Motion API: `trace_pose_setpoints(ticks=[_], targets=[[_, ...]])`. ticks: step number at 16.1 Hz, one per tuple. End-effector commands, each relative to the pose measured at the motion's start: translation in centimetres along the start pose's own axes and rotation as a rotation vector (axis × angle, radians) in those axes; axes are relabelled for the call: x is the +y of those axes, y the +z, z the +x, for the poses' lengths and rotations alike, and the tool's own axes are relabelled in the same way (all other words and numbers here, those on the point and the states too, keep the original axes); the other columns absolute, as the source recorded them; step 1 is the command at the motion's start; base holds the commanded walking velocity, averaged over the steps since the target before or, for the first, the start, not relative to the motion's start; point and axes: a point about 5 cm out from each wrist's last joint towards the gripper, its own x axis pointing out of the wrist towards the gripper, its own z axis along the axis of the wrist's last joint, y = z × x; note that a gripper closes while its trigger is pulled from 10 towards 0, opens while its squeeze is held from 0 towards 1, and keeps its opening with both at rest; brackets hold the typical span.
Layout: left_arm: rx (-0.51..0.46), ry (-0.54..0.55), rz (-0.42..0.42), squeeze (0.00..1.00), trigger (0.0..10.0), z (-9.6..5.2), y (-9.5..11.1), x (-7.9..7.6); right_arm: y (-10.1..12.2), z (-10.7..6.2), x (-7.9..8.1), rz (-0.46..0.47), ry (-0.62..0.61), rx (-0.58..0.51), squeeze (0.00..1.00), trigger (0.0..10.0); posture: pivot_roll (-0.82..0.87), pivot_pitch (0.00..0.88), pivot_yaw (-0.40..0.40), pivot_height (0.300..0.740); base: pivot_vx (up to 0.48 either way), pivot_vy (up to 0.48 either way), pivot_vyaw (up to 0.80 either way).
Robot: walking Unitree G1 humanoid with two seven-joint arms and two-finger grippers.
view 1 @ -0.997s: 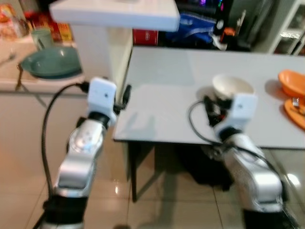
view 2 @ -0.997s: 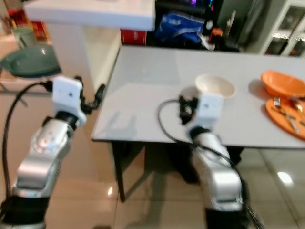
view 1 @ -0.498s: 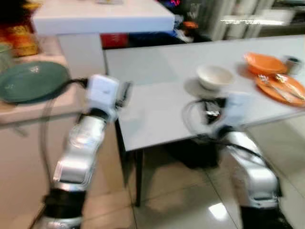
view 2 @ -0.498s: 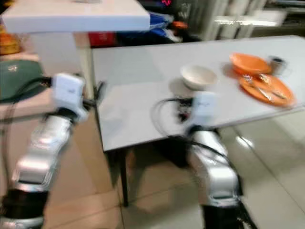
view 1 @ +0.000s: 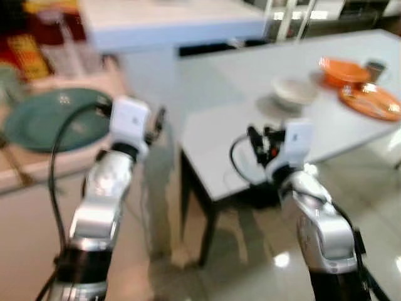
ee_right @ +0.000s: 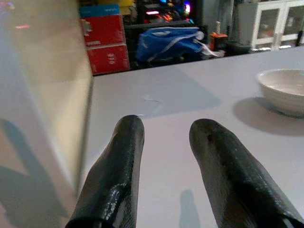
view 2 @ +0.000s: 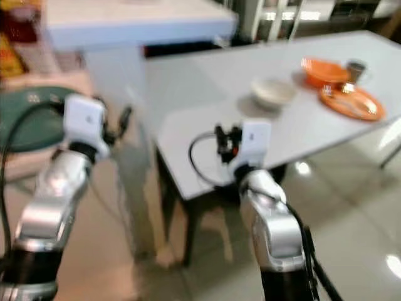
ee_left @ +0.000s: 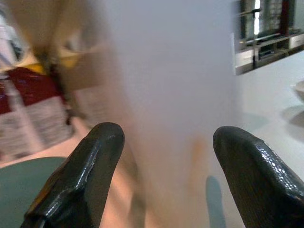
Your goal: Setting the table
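Turning toward the green plate [view 1: 53,116], by the look of it: it lies flat on the side counter [view 1: 37,169] at the robot's left, just beyond the left claw [ee_left: 164,175]. Left claw open wide, empty, aimed between the counter and the white pillar [view 1: 150,75]; plate edge shows beside one finger in its wrist view. Right claw [ee_right: 168,175] open too, fingers closer together, empty, hovering over the near corner of the table [view 2: 207,106]. White bowl [view 2: 272,92] sits mid-table; orange bowl [view 2: 322,69] and orange plate [view 2: 351,101] at the far end.

Head views blurred, so settle before reaching. Suggest coming in low at the plate rim, one finger under, pinching the edge. Watch the cable [view 1: 59,150] near the rim.
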Motion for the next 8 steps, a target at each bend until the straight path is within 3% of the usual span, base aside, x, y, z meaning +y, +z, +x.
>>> trace_pose_setpoints(ticks=[1, 8], targets=[[-0.009, -0.028, -0.004, 0.00, 10.0, 0.26, 0.25, -0.81, 0.22, -0.09, -0.77, -0.016, -0.025, -0.008, 0.00, 10.0, 0.12, 0.000, -0.024, 0.740, 0.000, 0.480, 0.00], [-0.015, -0.034, 0.006, 0.00, 10.0, 0.32, 0.42, -0.67, 0.05, -0.07, -0.60, -0.008, -0.024, -0.006, 0.00, 10.0, 0.13, 0.000, -0.014, 0.740, 0.000, 0.480, 0.00]])
